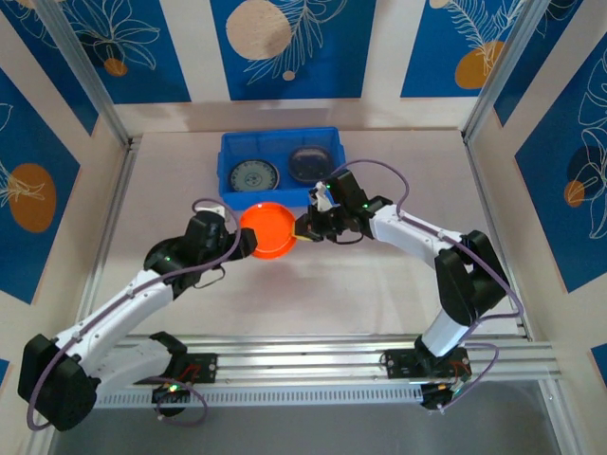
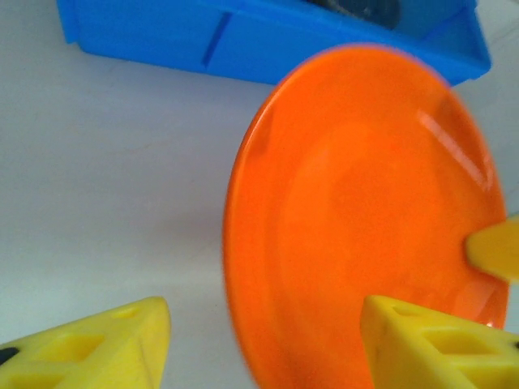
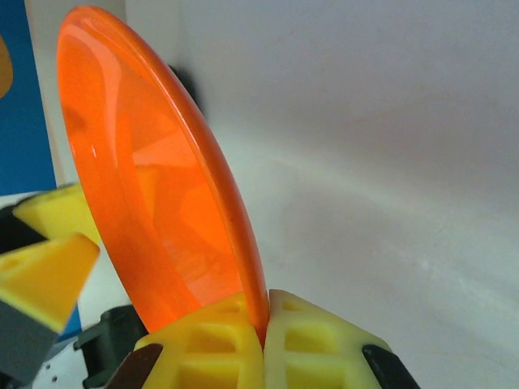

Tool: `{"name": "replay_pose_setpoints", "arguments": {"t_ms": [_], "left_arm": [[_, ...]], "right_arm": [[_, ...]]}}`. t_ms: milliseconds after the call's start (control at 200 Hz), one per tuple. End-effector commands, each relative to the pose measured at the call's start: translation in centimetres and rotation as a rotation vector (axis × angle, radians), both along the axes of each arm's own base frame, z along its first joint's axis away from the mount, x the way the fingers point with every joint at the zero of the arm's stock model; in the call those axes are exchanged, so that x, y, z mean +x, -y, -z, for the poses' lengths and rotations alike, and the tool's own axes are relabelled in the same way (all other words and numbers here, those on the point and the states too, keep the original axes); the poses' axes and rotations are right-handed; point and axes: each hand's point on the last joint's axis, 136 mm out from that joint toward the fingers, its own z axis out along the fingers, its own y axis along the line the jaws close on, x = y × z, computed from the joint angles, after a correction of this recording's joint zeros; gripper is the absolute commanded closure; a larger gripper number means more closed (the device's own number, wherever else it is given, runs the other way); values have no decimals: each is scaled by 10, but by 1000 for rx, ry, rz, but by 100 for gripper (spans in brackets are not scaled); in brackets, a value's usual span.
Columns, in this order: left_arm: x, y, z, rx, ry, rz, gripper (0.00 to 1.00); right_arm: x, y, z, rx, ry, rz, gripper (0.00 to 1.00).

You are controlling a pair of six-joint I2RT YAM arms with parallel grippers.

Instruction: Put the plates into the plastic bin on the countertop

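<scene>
Right fingers (image 3: 211,348) pinch the round glossy orange plate (image 1: 268,230) by its rim; left fingers (image 2: 97,344) spread astride the opposite edge, probably a handover.

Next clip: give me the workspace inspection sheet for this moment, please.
Surface: pale countertop, no spills seen.
Job's things: orange plate just in front of the blue plastic bin; patterned plate and dark plate lie inside.
Clutter: nothing seen.
Grippers: right gripper fingers shut on the orange plate's rim; left gripper open at its opposite edge.
Cables: purple cables loop along both arms.
Surroundings: blue leaf-patterned panels, aluminium rail at near edge.
</scene>
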Motion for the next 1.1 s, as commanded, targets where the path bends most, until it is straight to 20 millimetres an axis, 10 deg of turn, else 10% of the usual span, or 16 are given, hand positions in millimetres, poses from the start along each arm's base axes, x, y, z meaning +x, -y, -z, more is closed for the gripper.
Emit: {"name": "replay_pose_setpoints", "arguments": {"t_ms": [0,210,325,610,795,905,950,1096], "left_arm": [[10,13,-12,-97,42,27,42],[19,19,-12,-143,29,41,65],[24,20,-12,-166,18,39,100],[43,29,-21,-324,-4,53,100],[59,30,-28,-355,-20,54,100],[67,21,-31,-322,-18,30,40],[70,16,-31,-303,-17,14,1],[81,0,-44,-245,5,-12,0]], "right_arm": [[-10,-6,-24,100,23,-59,100],[-7,-11,-30,150,14,-76,100],[-1,-13,-34,152,18,-70,100],[30,-16,-50,179,49,-27,87],[56,-16,-62,174,67,18,100],[80,-12,-68,134,83,71,100],[92,-10,-68,107,91,90,100],[130,-13,-69,38,122,129,100]]}}
